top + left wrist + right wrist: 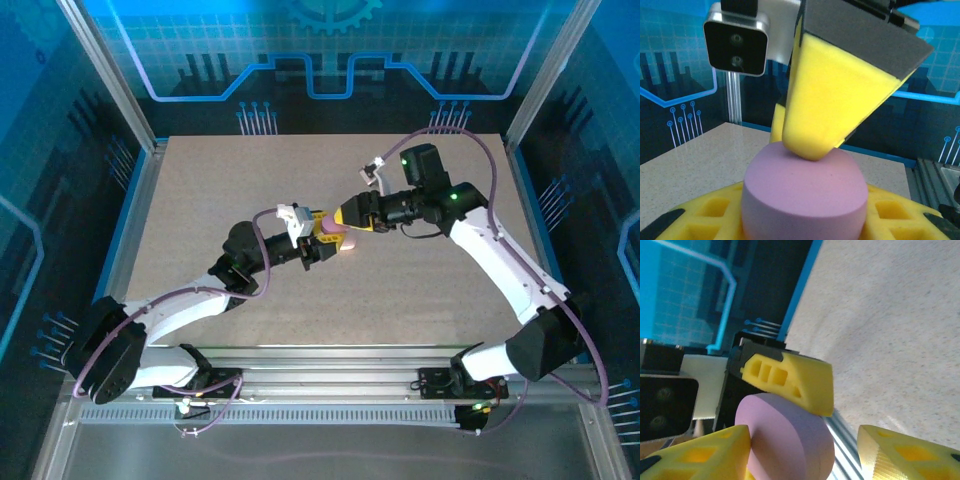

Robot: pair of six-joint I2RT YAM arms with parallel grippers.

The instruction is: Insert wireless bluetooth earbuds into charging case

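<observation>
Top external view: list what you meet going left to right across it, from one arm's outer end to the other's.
Left arm's large black joint → left wrist camera → lilac case → right wrist camera → right arm's large black joint

No readable text anywhere (only backdrop graphics)

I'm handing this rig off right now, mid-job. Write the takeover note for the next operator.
Left gripper: shut on the lilac case, holding it over the middle of the table.
Right gripper: open, with one fingertip resting on the case's top.
Done: the case is gripped and presented between the arms.
Left: the case looks shut and I can make out no seam. Open it, then fetch and seat the earbuds.
</observation>
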